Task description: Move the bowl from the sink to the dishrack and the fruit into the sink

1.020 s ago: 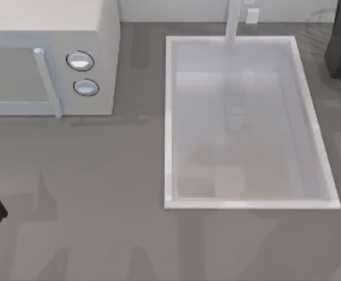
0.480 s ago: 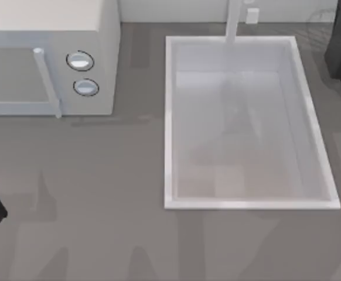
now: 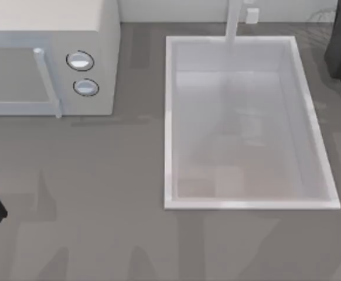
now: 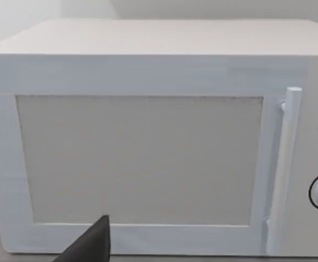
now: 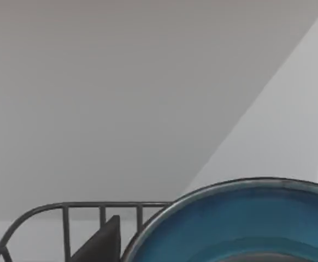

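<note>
Bowl [image 5: 246, 218] close before the right wrist camera, deep blue, glossy teal inside turned toward the lens, just beside the right pincer [image 5: 101, 245]; grasping or released, cannot tell. Behind it, thin grey wires of the dishrack [image 5: 66, 210]. From above: grey tabletop [image 3: 100, 234], then white sink [image 3: 167, 117], long axis running near to far, faucet [image 3: 234, 20] at the far end. Left pincer [image 4: 90, 248] parked at the left edge, facing the microwave [image 4: 137, 158]; state likewise impossible to tell.

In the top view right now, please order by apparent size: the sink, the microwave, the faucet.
1. sink
2. microwave, cut off by the frame edge, so its full size is unsure
3. faucet, also partly cut off
</note>
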### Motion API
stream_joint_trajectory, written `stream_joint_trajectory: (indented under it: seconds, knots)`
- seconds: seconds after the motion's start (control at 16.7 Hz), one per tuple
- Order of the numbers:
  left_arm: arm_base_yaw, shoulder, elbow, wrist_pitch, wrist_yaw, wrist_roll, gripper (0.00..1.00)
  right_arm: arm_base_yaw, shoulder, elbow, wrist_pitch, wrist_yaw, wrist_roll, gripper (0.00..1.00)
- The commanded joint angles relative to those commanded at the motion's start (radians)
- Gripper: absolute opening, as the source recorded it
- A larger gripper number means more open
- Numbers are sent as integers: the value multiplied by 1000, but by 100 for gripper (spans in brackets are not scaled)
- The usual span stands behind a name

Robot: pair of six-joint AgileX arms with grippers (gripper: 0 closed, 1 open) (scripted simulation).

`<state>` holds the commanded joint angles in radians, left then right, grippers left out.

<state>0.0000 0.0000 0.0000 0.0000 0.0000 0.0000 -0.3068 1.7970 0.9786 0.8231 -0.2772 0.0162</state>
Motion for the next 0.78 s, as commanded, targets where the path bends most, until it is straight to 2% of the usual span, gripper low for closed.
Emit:
stream_joint_trajectory:
  seconds: [0.42, 0.78]
  knots:
    - [0, 0, 0, 0, 0, 0, 100, 10, -62, -30, -29, 7, 0, 100]
    - [0, 0, 0, 0, 0, 0, 100, 65, -419, -223, -201, 64, 3, 100]
